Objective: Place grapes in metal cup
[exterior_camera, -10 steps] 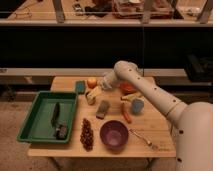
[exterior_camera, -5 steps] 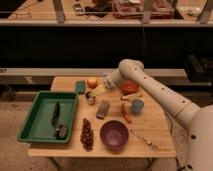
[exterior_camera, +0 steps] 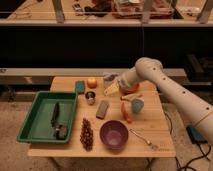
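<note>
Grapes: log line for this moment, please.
gripper: open, empty, near orange bowl | grapes: on table, beside purple bowl | pick: not yet done

Entry, legible markings: none you can read on the table [exterior_camera: 150, 125], the green tray [exterior_camera: 39, 116] or the items laid out (the arm's casing included). Entry, gripper [exterior_camera: 111, 90]: fingers apart and empty, above the table's rear half, near the orange bowl.
</note>
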You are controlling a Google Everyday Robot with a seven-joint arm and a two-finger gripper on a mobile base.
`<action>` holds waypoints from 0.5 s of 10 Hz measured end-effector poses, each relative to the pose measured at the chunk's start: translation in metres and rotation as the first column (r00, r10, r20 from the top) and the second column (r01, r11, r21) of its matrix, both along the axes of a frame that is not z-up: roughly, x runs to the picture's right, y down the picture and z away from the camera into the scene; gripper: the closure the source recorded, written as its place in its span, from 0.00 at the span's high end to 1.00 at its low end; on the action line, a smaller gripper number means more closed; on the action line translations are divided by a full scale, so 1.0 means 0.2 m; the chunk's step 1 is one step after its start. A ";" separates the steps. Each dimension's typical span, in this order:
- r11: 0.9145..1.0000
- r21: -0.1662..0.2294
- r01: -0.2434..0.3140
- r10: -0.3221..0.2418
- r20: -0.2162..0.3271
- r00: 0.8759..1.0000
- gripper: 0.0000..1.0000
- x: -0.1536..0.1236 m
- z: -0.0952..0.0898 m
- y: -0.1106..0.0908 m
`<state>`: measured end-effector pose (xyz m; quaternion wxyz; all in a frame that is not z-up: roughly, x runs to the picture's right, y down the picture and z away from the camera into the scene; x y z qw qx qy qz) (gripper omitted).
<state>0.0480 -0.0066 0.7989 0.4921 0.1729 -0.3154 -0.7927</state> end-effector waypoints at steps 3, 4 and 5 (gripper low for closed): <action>1.000 0.000 -0.003 0.003 -0.002 1.000 0.80 0.01 0.00 0.00; 1.000 -0.001 0.000 0.000 0.000 1.000 0.80 0.00 0.00 0.00; 1.000 -0.001 -0.001 0.001 0.001 1.000 0.80 0.00 0.00 0.00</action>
